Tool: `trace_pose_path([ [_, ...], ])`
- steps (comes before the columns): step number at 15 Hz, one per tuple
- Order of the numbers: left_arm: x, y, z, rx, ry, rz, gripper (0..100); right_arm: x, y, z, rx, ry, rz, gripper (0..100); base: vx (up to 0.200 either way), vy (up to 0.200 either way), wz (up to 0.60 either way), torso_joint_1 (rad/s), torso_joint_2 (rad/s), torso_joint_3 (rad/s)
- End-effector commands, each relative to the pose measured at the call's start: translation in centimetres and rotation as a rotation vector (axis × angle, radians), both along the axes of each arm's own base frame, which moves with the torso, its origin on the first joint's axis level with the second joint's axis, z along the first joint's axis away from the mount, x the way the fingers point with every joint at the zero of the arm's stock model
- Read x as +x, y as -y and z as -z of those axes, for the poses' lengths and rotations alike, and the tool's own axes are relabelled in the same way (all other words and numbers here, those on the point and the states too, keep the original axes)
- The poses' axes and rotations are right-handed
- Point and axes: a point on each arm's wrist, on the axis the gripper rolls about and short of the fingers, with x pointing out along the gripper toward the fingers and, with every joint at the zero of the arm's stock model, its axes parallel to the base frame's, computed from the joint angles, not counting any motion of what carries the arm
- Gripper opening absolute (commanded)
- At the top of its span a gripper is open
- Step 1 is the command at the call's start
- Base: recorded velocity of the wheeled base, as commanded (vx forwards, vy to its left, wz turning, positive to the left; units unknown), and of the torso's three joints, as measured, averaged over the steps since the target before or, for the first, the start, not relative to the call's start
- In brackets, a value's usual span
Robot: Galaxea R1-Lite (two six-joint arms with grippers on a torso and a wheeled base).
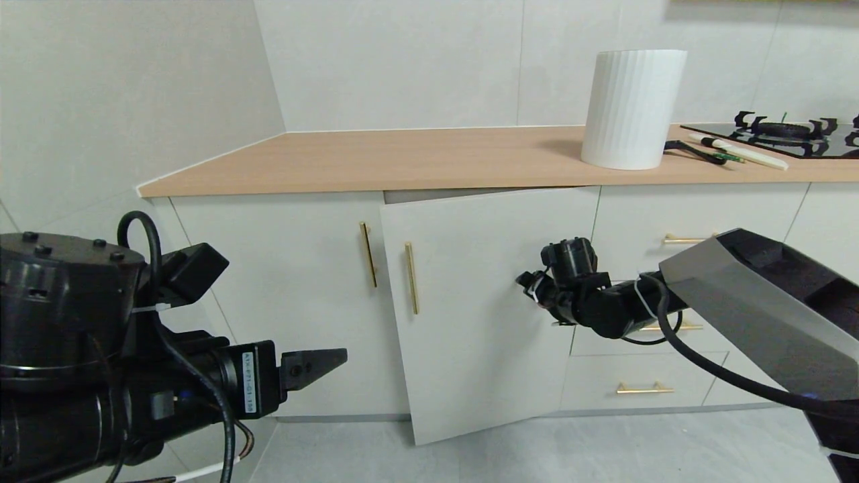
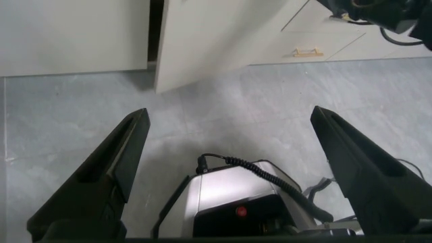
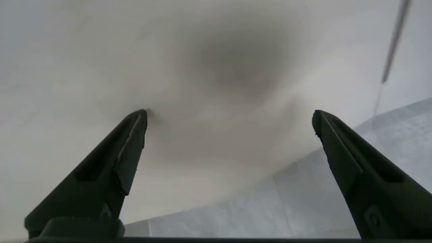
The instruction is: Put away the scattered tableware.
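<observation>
White canister (image 1: 633,107) (upright) on countertop (image 1: 402,157)

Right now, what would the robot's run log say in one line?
cabinet door ajar | right pincer open, close to door face | left pincer open, low over floor | utensils on counter by white holder

The walls (image 1: 134,80) are covered with large pale grey tiles and meet in a corner behind a wooden tabletop (image 1: 402,157). Pale cabinets with thin brass handles (image 1: 367,253) are set under it. One cabinet door (image 1: 483,302) is swung partly open, and drawers (image 1: 604,376) are seen beside it. The floor (image 1: 604,449) is laid with grey tiles. A black gas hob (image 1: 785,134) is built into the tabletop on the right.
</observation>
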Motion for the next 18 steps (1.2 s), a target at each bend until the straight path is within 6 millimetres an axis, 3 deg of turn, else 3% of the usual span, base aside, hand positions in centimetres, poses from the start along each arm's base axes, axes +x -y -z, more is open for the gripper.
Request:
trace_pose_path([
  [1, 0.0, 0.0, 0.1, 0.001, -0.003, -0.001, 100, 0.5, 0.3, 0.9, -0.005, -0.012, 0.010, 100, 0.000, 0.000, 0.00, 0.000, 0.00, 0.000],
  [12, 0.1, 0.1, 0.2, 0.004, -0.009, -0.001, 100, 2.6, 2.2, 3.2, -0.024, -0.021, 0.082, 100, 0.000, 0.000, 0.00, 0.000, 0.00, 0.000],
  [18, 0.1, 0.1, 0.2, 0.005, -0.007, 0.002, 100, 3.5, 2.9, 3.3, -0.037, -0.022, 0.120, 100, 0.000, 0.000, 0.00, 0.000, 0.00, 0.000],
])
